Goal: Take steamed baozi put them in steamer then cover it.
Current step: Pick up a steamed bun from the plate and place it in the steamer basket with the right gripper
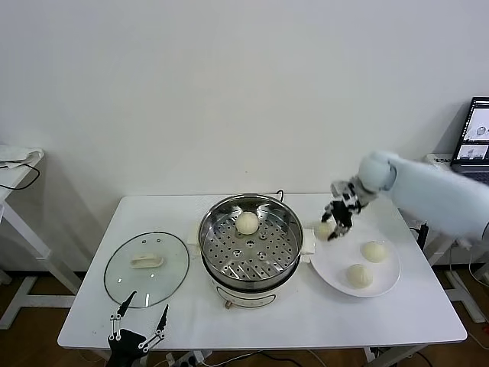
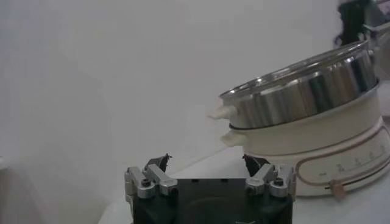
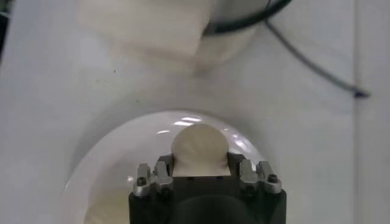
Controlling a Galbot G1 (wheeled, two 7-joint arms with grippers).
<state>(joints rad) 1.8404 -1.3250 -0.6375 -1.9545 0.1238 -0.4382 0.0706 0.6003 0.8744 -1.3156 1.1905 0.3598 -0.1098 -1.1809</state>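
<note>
Over on the left of the white desk (image 1: 92,325), the glass cover (image 1: 147,268) lies flat with its cream handle up, just beside the steamer and not on it. Near the front edge, below the cover, the left gripper (image 1: 138,319) hangs idle with its fingers spread wide and nothing between them; its wrist view looks across the desk at the steamer's steel wall and cream base from low down. In the middle stands the steamer (image 1: 250,243), open, its perforated tray showing, and one baozi (image 1: 247,222) sits on the tray toward the back. To the right of the steamer, touching or very nearly touching its side handle, lies a flat white plate (image 1: 336,268) with two more baozi on it, one nearer the back (image 1: 374,251) and one nearer the front (image 1: 358,275), a little apart from each other. The right arm reaches in from the right side, and the right gripper (image 1: 330,227) is over the plate's back-left edge, close to the steamer's rim, with its fingers pinching a fourth baozi (image 3: 200,148); in the right wrist view that bun sits squeezed between the two fingers, with the plate's white surface under it. Whether the bun is lifted clear of the plate I cannot tell.
</note>
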